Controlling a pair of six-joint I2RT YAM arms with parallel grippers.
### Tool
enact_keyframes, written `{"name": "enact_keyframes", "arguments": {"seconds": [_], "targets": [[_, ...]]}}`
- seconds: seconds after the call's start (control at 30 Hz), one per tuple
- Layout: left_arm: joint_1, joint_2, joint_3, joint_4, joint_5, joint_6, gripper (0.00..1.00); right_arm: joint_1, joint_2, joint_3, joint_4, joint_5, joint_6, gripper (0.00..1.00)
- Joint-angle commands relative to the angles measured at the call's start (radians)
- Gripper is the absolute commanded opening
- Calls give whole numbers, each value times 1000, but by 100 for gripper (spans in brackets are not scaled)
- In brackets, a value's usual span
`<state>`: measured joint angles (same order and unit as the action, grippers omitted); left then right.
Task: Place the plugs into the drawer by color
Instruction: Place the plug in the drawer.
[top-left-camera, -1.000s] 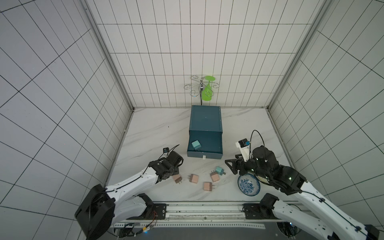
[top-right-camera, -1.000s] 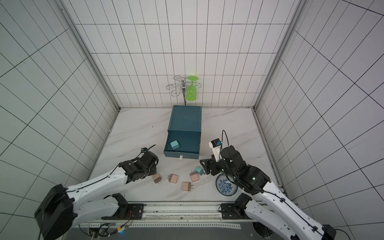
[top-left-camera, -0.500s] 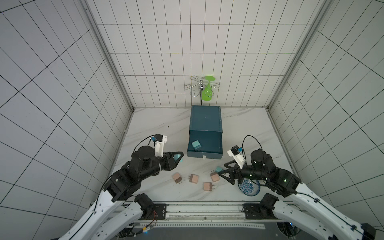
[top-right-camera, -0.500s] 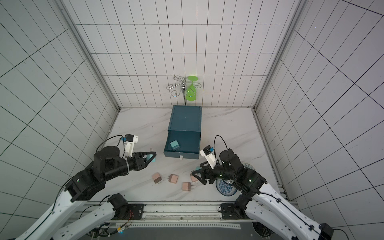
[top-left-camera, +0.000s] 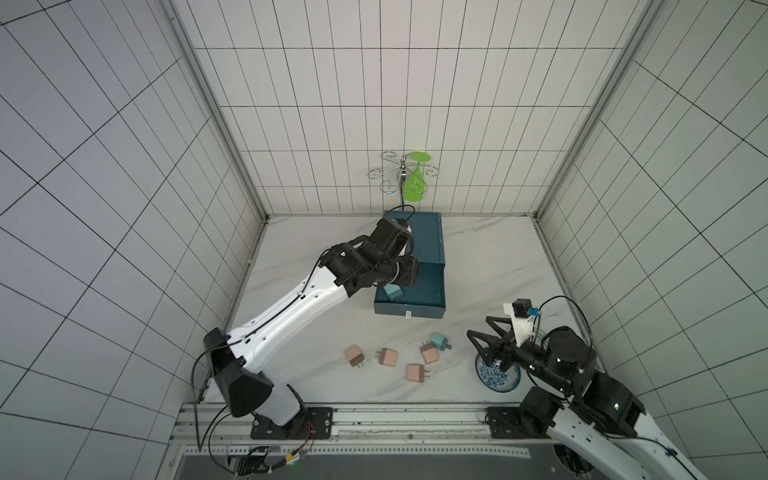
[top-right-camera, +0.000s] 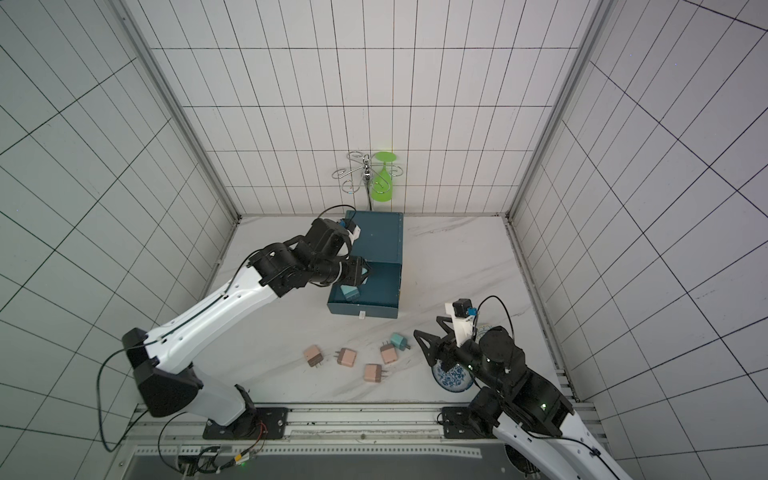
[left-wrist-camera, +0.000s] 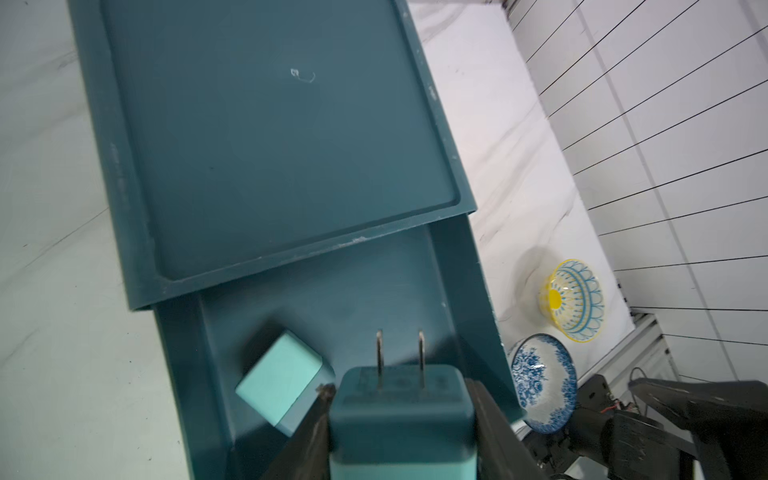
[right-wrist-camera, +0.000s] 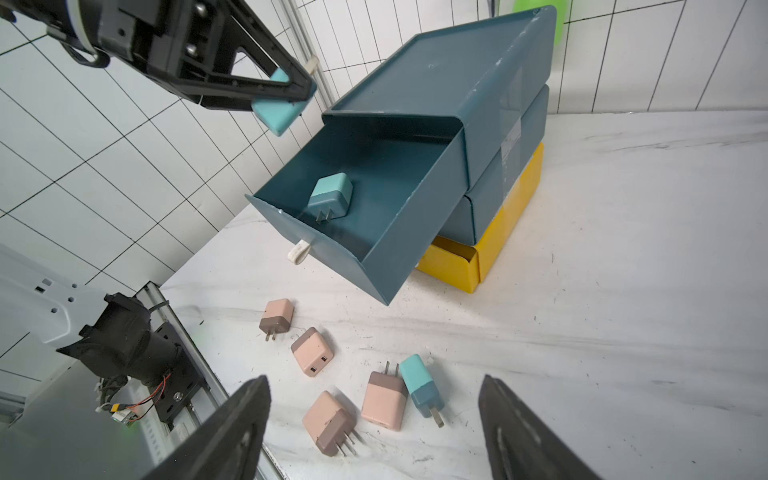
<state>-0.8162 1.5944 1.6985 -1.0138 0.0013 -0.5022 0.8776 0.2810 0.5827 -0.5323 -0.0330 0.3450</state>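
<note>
- Over by the right arm, a blue-and-white bowl (top-left-camera: 498, 376) sits on the bench (top-left-camera: 316, 270), and a yellow bowl (left-wrist-camera: 571, 299) shows just beyond it.
- Back wall: a green glass (top-left-camera: 415, 185) hangs from a wire rack (top-left-camera: 384, 172), right behind the drawer (top-left-camera: 430, 241).
- That chest is dark teal with a yellow lowest tier. Its top tray (top-left-camera: 428, 286) is pulled out, with a white pull tab at the front.
- One teal plug (top-left-camera: 392, 292) lies inside the tray, on the left arm's side.
- The left gripper (left-wrist-camera: 401, 399) hovers over the open tray, clenched on a second teal plug (left-wrist-camera: 401, 419), prongs pointing toward the chest.
- The right gripper (right-wrist-camera: 374, 384) is spread wide, holding nothing, to the right of the plugs on the bench.
- In front of the chest, four peach-pink plugs (top-left-camera: 354, 355) (top-left-camera: 387, 357) (top-left-camera: 429, 354) (top-left-camera: 414, 372) lie scattered, with a third teal plug (top-left-camera: 438, 341) just beside one of them.
</note>
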Motion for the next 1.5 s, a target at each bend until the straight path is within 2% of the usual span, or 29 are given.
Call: {"name": "enact_keyframes", "arguments": {"seconds": [0.0,0.17,0.33,0.53,0.63,0.7,0.73,0.83,1.0,1.1,1.33,1.47], "targets": [[-13,64,77,-117,-43,42,0,8,22,-18,-14,39,9,83],[-17,133,59,-88,-78,45,0,7,39,-17,-17,45,11,83],[-17,217,101,-111,-115,42,0,8,28,-20,-17,51,14,84],[-22,283,104,-103,-100,33,3,7,35,-21,-17,50,15,84],[-27,285,101,-111,-155,20,11,7,40,-22,-17,50,15,84],[-27,286,98,-118,-178,15,25,8,40,-21,-17,50,15,84],[-27,283,95,-118,-178,14,29,7,40,-22,-17,49,15,84],[-29,274,92,-117,-173,15,34,8,43,-22,-18,51,15,85],[-32,221,83,-97,-176,5,57,8,65,-21,-15,58,15,87],[-32,194,97,-100,-183,9,64,8,93,-21,-15,70,15,88],[-29,94,73,-88,-158,12,68,8,238,-24,-11,103,23,87],[-7,-108,-127,108,-57,22,70,5,378,-14,8,72,22,81]]}}
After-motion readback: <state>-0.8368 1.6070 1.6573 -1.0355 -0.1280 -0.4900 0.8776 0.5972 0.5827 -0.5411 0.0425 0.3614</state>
